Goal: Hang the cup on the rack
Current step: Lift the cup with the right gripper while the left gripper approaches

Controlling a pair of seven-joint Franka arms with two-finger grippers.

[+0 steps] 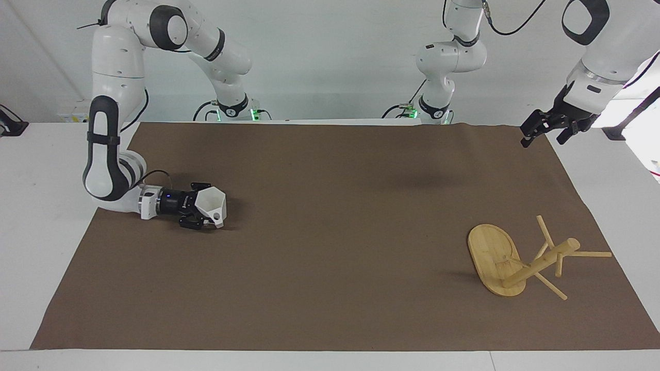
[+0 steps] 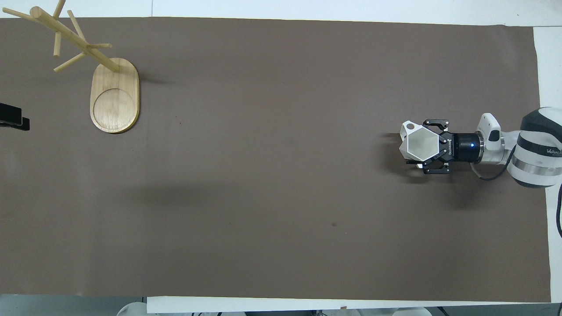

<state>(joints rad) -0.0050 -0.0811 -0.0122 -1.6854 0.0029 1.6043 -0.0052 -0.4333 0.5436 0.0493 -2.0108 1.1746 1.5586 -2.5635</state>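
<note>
The white faceted cup (image 1: 212, 202) is held in my right gripper (image 1: 206, 211), low over the brown mat near the right arm's end of the table. The gripper lies almost level, its fingers shut on the cup's sides, and the cup's base faces upward in the overhead view (image 2: 421, 142). The handle points toward the middle of the table. The bamboo rack (image 1: 536, 260) stands on its oval base (image 2: 115, 98) at the left arm's end, farther from the robots. My left gripper (image 1: 544, 128) waits open and empty, raised over the mat's corner at its own end.
The brown mat (image 1: 330, 242) covers most of the white table. The rack's pegs (image 2: 66, 35) reach out past the mat's edge in the overhead view. The left gripper's tip (image 2: 11, 119) shows at that view's edge, beside the rack's base.
</note>
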